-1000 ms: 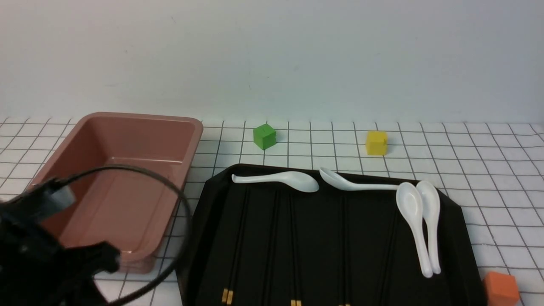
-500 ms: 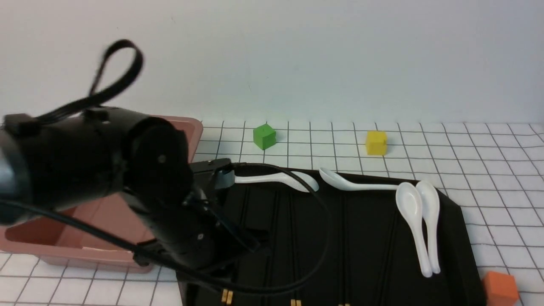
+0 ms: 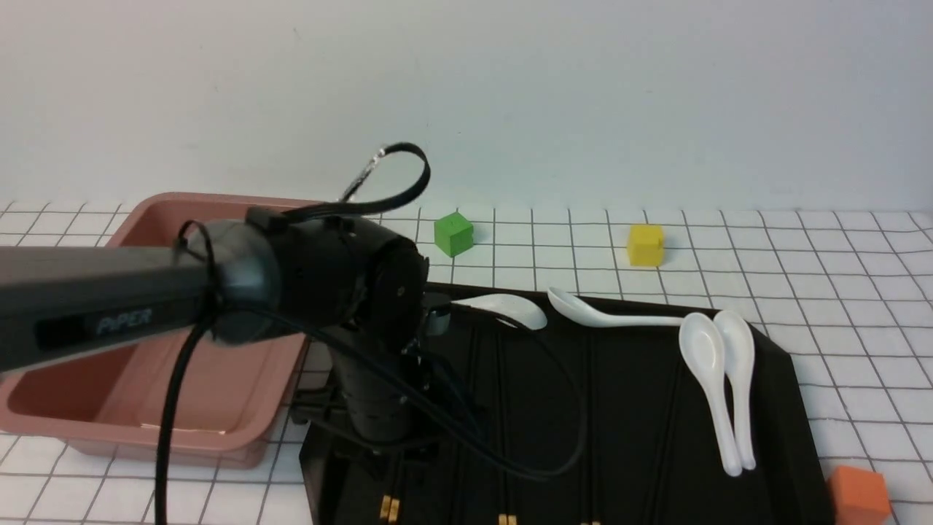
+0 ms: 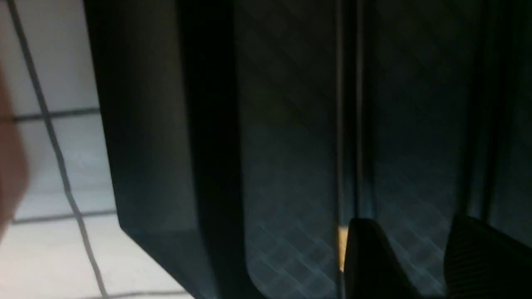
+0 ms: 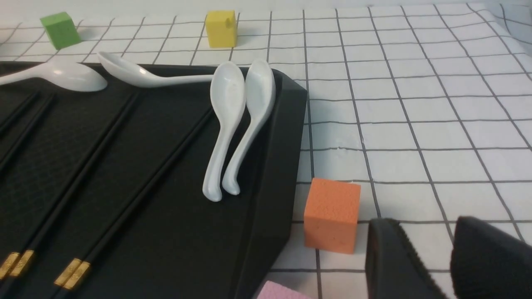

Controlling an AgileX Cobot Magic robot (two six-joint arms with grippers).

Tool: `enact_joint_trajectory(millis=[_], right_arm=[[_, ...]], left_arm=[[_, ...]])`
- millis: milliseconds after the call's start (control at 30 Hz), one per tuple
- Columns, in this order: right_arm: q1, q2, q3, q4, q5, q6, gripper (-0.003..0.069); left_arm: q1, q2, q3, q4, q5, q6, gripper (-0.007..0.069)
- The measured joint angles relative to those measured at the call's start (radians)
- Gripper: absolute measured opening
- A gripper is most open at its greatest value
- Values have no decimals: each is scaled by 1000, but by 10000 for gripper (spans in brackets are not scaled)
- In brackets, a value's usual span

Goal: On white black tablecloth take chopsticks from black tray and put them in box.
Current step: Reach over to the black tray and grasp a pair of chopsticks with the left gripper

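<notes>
Several pairs of black chopsticks (image 3: 503,364) with gold ends lie lengthwise in the black tray (image 3: 783,364) on the gridded tablecloth (image 3: 838,292). The empty pink box (image 3: 240,379) stands left of the tray. My left arm's wrist (image 3: 379,394) points down over the tray's left part. In the left wrist view my left gripper (image 4: 415,232) is open, close above the tray floor; one finger (image 4: 368,257) lies beside the gold band (image 4: 341,245) of a chopstick pair (image 4: 349,104). My right gripper (image 5: 422,224) is open and empty over the cloth, right of the tray (image 5: 278,166).
Several white spoons (image 3: 711,379) lie at the tray's far edge and right side. A green cube (image 3: 453,234) and a yellow cube (image 3: 646,245) stand behind the tray. An orange cube (image 5: 331,214) sits by its near right corner, close to my right gripper.
My left arm has risen from the lower left, swung across the box and come down over the tray's left part. Tray, spoons and cubes have not moved.
</notes>
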Motion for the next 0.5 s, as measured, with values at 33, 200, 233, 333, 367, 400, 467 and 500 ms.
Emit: enact_joint_trajectory(millis=[33, 200, 233, 333, 367, 400, 467, 500], right_arm=[[0, 0, 0, 0, 0, 0, 240], [0, 0, 0, 0, 0, 0, 240], [0, 0, 0, 0, 0, 0, 240], [0, 0, 0, 0, 0, 0, 240], [0, 0, 0, 0, 0, 0, 240], [0, 0, 0, 0, 0, 0, 240], [0, 0, 0, 0, 0, 0, 240], [0, 0, 0, 0, 0, 0, 240]], left_arm=[[0, 12, 0, 0, -1, 0, 275], [0, 62, -2, 45, -24, 2, 275], [0, 70, -2, 52, -28, 3, 275], [0, 76, -7, 58, -39, 4, 275], [0, 78, -9, 58, -39, 4, 275], [0, 79, -10, 59, -39, 4, 272], [0, 83, -11, 59, -39, 4, 258], [0, 83, -11, 58, -39, 4, 256]])
